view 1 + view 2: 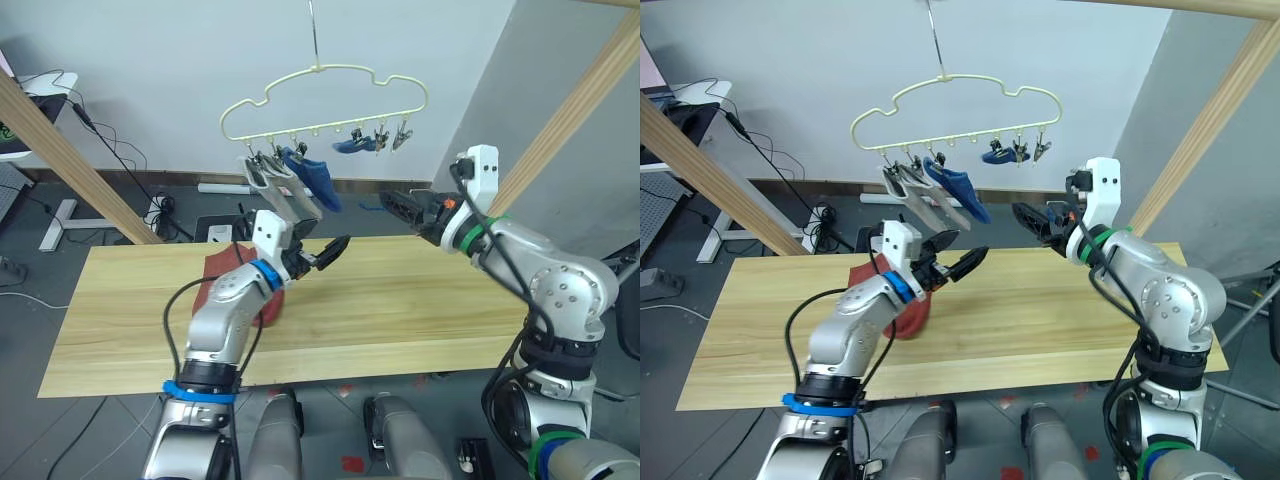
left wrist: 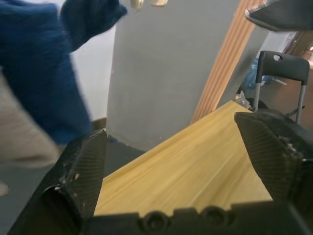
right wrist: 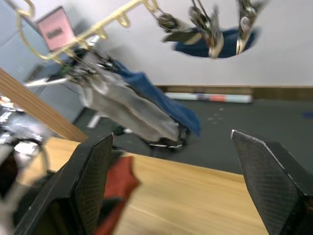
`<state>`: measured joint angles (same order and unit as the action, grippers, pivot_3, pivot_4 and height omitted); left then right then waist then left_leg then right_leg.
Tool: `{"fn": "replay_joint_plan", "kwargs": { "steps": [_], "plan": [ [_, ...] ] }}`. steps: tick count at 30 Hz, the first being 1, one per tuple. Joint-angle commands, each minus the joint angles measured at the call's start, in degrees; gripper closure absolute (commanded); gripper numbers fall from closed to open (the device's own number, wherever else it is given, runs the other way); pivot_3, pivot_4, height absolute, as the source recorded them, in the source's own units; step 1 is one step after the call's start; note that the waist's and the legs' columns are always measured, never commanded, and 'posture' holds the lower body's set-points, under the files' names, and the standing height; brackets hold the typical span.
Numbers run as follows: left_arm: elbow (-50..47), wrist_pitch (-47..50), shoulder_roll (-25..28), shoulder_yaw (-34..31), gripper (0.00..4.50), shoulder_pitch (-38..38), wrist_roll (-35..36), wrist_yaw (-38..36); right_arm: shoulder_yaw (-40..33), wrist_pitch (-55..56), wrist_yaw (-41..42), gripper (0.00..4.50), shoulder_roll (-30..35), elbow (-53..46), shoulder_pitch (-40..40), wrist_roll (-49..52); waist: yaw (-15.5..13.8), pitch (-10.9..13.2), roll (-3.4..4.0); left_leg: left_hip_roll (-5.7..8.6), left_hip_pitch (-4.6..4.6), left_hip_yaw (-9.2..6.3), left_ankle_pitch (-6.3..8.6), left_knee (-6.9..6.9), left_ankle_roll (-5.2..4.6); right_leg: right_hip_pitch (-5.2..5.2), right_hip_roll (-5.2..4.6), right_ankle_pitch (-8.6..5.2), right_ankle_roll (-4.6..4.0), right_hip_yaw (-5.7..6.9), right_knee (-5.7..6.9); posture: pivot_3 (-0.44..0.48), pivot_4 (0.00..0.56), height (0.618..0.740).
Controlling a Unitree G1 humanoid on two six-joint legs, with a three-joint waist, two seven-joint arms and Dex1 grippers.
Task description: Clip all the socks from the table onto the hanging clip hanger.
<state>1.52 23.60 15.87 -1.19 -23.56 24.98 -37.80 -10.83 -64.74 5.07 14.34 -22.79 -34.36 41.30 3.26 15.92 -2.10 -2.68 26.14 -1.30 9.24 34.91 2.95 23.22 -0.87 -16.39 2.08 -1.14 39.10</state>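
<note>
Head view: both grippers, left (image 1: 322, 255) and right (image 1: 400, 207), spread, empty, above bare table (image 1: 420, 300).

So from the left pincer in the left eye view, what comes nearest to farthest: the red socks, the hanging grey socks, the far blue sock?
1. Red socks, on the table beside its arm.
2. Grey socks, hanging just above.
3. Far blue sock, up at the hanger's right end.

Arms: silver-grey rounded shells, black cables looped alongside.
Left arm (image 1: 225, 318): blue bands at wrist and elbow.
Right arm (image 1: 540, 270): green wrist band, white camera block.
Fingers (image 2: 88, 171): black, textured pads.
</note>
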Motion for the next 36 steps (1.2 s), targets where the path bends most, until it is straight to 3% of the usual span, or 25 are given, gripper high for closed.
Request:
{"fn": "replay_joint_plan", "kwargs": {
  "steps": [1, 3, 6, 9, 11, 14, 24, 36],
  "plan": [
    [-8.13, 6.89, 7.39, -1.23, 0.00, 2.98, 1.67, -2.86, 7.51, 12.67, 1.57, 0.65, 1.09, -2.68, 3.79, -9.34, 0.30, 0.00, 0.00, 0.00, -0.01, 0.02, 0.00, -0.01, 0.00, 0.01, 0.00, 0.00, 0.00, -0.02, 0.01, -0.050, 0.258, 0.740],
    [-10.96, 10.44, 10.76, -1.43, 0.00, 4.23, 2.16, -2.73, 10.22, 17.70, 1.38, 1.03, 0.48, -1.79, 5.59, -13.25, 0.38, 0.02, 0.03, -0.05, -0.02, 0.00, 0.00, -0.04, 0.00, 0.03, 0.05, -0.01, 0.00, -0.02, 0.01, -0.039, 0.259, 0.740],
    [-14.16, 14.29, 13.17, -3.24, 0.00, 4.73, 2.99, -0.22, 14.03, 24.78, 0.63, 2.04, -0.21, 0.72, 6.56, -19.84, 0.00, 0.03, 0.04, -0.05, -0.03, -0.01, -0.01, -0.02, 0.02, 0.04, 0.04, -0.02, -0.01, -0.01, 0.04, -0.020, 0.265, 0.740],
    [-17.84, 12.68, 13.99, -4.92, 0.00, 5.60, 2.01, 1.49, 14.47, 28.96, -0.67, 2.04, -2.52, 3.22, 6.54, -22.96, -0.50, 0.04, 0.03, -0.04, -0.03, 0.00, -0.02, 0.05, 0.04, -0.01, -0.01, -0.04, 0.01, -0.03, -0.01, -0.014, 0.266, 0.740],
    [-20.69, 9.62, 13.69, -5.60, 0.00, 6.92, 0.33, 3.07, 14.78, 31.11, -0.59, 2.33, -3.48, 4.94, 6.19, -24.70, -0.92, 0.04, 0.03, -0.03, -0.03, 0.00, -0.03, 0.05, 0.04, -0.01, -0.03, -0.02, -0.01, -0.03, -0.01, -0.005, 0.269, 0.740],
    [-25.75, 11.37, 13.32, -6.90, 0.00, 9.54, 3.00, 3.96, 15.53, 33.88, -0.26, 3.21, -4.79, 7.73, 4.62, -27.08, -1.41, 0.04, 0.03, -0.04, -0.03, 0.02, -0.03, 0.04, 0.04, -0.01, -0.04, -0.02, -0.02, -0.04, -0.03, 0.007, 0.271, 0.740],
    [-31.90, 13.62, 11.30, -11.73, 0.00, 9.74, 14.21, 5.37, 14.15, 44.78, -2.36, 3.21, -9.13, 22.11, -4.22, -33.91, -1.60, 0.05, 0.04, -0.02, -0.06, 0.00, -0.03, 0.03, 0.05, -0.02, -0.05, -0.01, -0.03, -0.01, 0.01, 0.032, 0.270, 0.740],
    [-34.14, 14.04, 12.46, -10.91, 0.00, 11.19, 16.15, 6.85, 10.57, 50.64, -5.09, 3.21, -11.83, 34.88, -11.51, -35.88, -1.76, 0.05, 0.05, -0.01, -0.06, 0.00, -0.03, -0.01, 0.05, -0.02, -0.07, 0.01, -0.07, 0.02, 0.01, 0.053, 0.264, 0.740]
  ]
}}
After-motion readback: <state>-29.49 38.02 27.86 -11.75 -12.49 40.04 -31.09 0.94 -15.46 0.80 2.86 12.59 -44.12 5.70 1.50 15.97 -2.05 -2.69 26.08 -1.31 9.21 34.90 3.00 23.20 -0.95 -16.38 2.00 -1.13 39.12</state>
